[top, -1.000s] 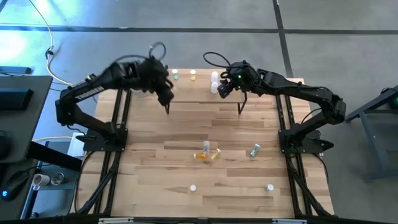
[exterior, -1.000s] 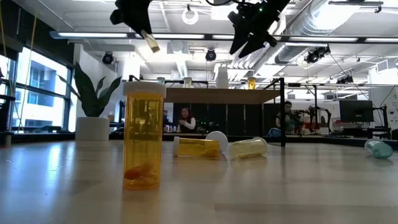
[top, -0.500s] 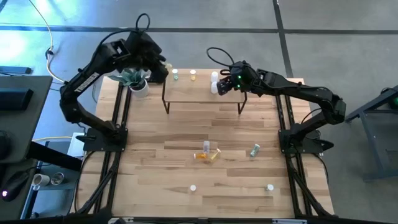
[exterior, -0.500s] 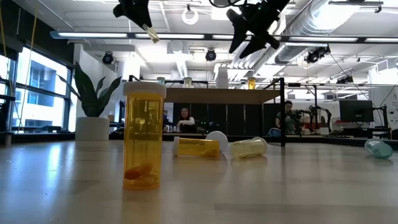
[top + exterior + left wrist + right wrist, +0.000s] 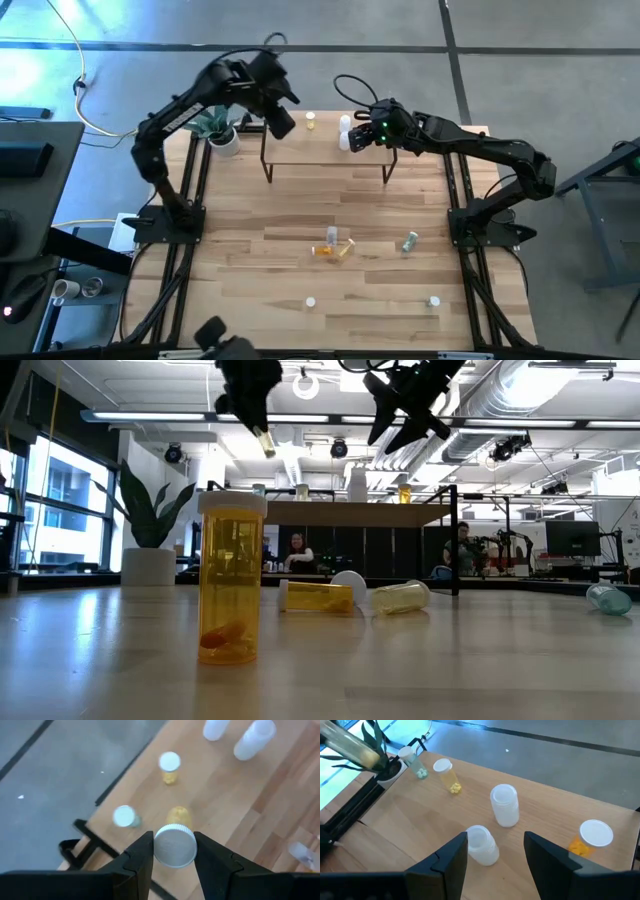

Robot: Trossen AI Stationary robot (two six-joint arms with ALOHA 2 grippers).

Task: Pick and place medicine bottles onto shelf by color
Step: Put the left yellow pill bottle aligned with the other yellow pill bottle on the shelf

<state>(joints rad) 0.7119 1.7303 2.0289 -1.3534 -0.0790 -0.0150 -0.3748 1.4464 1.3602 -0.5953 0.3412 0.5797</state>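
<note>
A yellow medicine bottle (image 5: 178, 815) with a white cap hangs in the air, with my left gripper (image 5: 175, 839) shut on it above the shelf's (image 5: 330, 150) left far end. On the shelf top stand a green bottle (image 5: 125, 816), a yellow bottle (image 5: 169, 765), two white bottles (image 5: 505, 805) (image 5: 482, 845) and an orange bottle (image 5: 590, 837). My right gripper (image 5: 495, 857) hovers open over the white bottles and touches none of them. More bottles stand and lie on the table (image 5: 333, 245) (image 5: 409, 241). My left gripper pinches the yellow bottle at its capped end (image 5: 159, 851) between the two fingers. The fingers slant down from the table's left, and the bottle lies along them. Its bottom end (image 5: 264, 444) sticks out below the fingertips, tilted, clear of the shelf.
A potted plant (image 5: 218, 130) stands just left of the shelf, close to my left arm. An upright orange-yellow bottle (image 5: 231, 580) is near the table's front edge. Two upright bottles (image 5: 311, 301) (image 5: 434, 301) stand on the near planks. The table's middle has free wood.
My left gripper has carried the yellow bottle from above the shelf's left front leg toward the far edge near the plant, then toward the right, over the shelf's left far end. The bottle has stayed in the hold. My right gripper has rolled a little in place.
</note>
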